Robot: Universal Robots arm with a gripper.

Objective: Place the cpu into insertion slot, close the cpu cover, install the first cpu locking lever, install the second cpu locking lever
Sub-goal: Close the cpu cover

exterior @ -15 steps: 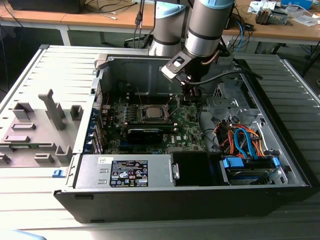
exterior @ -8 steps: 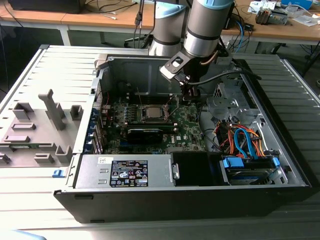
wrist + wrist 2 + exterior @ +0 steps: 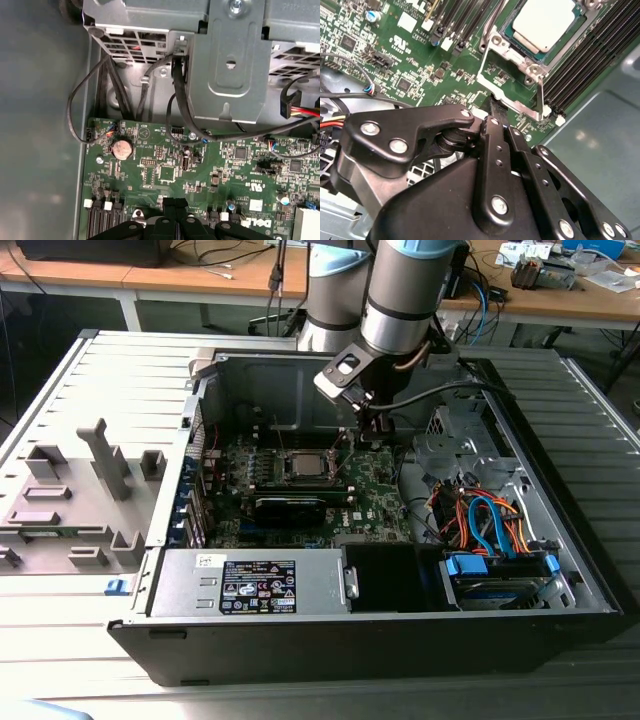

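The cpu (image 3: 542, 22) is seated in the insertion slot (image 3: 506, 44), and the cpu cover (image 3: 510, 97) is seen swung open beside it. The tool (image 3: 495, 102) is pressed together at the cover's free edge, seemingly to push it.

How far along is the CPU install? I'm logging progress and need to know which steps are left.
Done: the cpu sits in the insertion slot. In hand: in the second wrist view the cpu cover is swung open, with the motherboard showing through its cut-out, and the gripper is at the cover's rim. Left: closing the cover, then the two lever steps, which can't be finished while it is up.
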